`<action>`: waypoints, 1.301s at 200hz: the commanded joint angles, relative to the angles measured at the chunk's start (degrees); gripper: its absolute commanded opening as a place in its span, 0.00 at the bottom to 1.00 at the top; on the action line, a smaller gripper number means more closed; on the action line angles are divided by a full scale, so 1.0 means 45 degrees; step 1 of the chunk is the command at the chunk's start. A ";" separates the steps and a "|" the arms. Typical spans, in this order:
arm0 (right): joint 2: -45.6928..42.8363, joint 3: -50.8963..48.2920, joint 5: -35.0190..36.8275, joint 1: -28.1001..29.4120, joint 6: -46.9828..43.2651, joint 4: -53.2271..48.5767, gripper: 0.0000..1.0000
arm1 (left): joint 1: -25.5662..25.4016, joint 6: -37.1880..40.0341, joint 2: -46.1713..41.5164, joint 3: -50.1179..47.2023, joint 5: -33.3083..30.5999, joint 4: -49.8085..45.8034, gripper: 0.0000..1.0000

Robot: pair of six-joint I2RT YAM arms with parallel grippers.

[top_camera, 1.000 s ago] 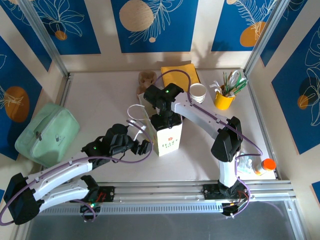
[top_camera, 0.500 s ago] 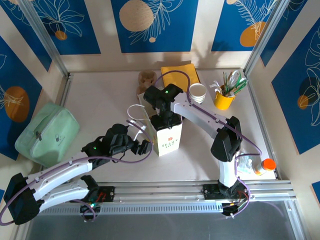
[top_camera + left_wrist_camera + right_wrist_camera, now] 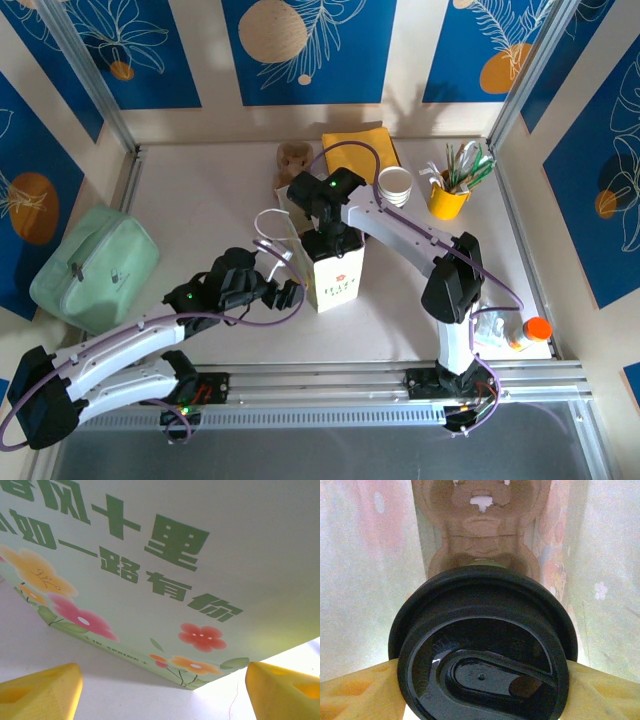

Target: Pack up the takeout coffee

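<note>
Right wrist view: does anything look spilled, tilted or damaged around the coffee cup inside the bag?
Nothing stands out. The black lid of the takeout coffee looks whole and dry, held between the yellow fingers of the right claw. Below it, a brown pulp cup carrier sits in the paper bag, whose walls show no tear.

- You have one takeout coffee (image 3: 482, 645), black-lidded.
- You have one flowered paper bag (image 3: 335, 280).
- One pale green pouch (image 3: 95, 265).
- One stack of white cups (image 3: 396, 185).
- One yellow mug (image 3: 447, 202) holding utensils.
- One orange-capped bottle (image 3: 522, 333).
- One yellow cloth (image 3: 335, 137).
- Two arms: left arm (image 3: 120, 345), right arm (image 3: 400, 226).
</note>
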 commanded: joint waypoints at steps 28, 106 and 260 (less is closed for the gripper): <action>0.0117 0.0285 -0.0211 -0.0055 -0.0052 -0.0403 0.70 | -0.0089 0.0163 0.0090 0.0402 -0.0135 -0.0047 0.85; 0.0195 0.0572 -0.0135 -0.0047 -0.0091 -0.0590 0.70 | -0.0091 0.0187 0.0188 0.0430 -0.0114 -0.0028 0.84; 0.0506 -0.0093 -0.0131 -0.0054 -0.0003 0.0016 0.70 | -0.0089 0.0128 -0.0331 0.0263 -0.0344 -0.0355 0.85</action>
